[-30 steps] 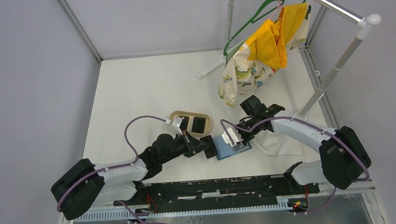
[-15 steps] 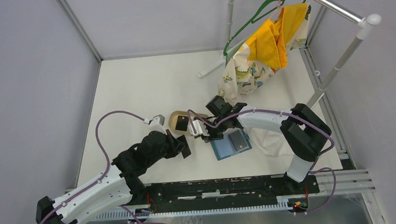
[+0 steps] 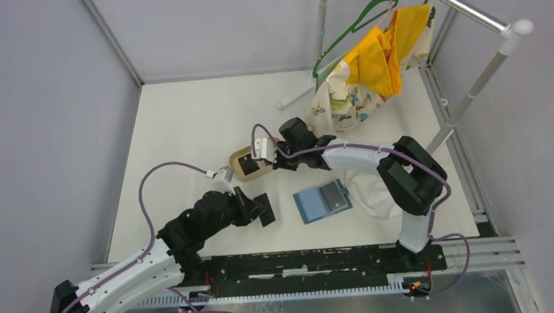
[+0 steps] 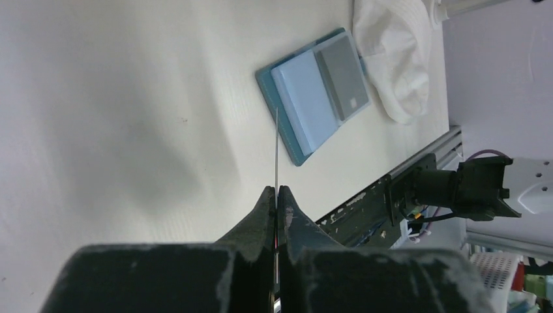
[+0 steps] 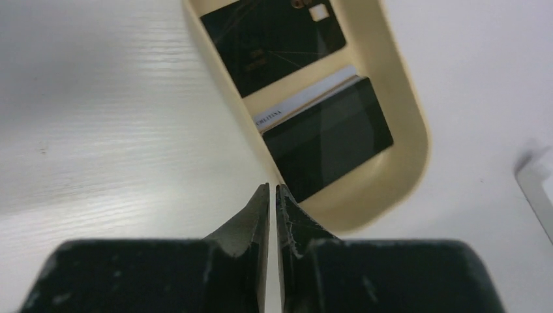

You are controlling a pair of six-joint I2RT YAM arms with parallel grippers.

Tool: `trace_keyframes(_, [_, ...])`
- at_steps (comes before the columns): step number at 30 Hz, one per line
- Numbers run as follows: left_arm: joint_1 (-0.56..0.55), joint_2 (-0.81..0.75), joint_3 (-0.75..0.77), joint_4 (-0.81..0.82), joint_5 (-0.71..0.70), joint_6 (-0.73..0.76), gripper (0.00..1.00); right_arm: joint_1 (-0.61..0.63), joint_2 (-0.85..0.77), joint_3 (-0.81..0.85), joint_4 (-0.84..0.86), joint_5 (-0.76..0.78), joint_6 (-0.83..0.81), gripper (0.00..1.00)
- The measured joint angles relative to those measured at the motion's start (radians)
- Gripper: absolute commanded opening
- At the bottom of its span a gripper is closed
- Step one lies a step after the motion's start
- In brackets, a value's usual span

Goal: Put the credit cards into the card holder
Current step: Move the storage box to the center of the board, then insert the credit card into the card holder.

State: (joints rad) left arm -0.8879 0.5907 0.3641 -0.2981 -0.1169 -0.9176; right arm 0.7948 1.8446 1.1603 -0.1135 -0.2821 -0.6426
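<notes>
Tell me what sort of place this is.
Most likely a robot test cell in a lab: plain grey panel walls box in a white table, a black mounting rail spans its near edge, and a silver clothes rail with a yellow garment looks like a staged prop.

Just beside card holder (image 3: 323, 201): white cloth (image 3: 369, 193)
</notes>
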Motion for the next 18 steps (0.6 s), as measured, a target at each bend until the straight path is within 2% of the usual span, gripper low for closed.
trace_keyframes(6, [0.0, 0.075, -0.13, 0.314, 0.11, -0.063, 0.02, -0.085, -0.044, 0.002, -0.023, -0.078, 0.008, 0.21])
trace_keyframes(14, [-0.003, 0.339, -0.15, 0.717, 0.162, -0.094, 0.02, -0.268, -0.45, -0.257, -0.166, -0.291, -0.08, 0.33])
trace_keyframes(18, [-0.013, 0.505, -0.146, 0.922, 0.182, -0.106, 0.02, -0.323, -0.53, -0.362, -0.22, -0.338, -0.103, 0.4])
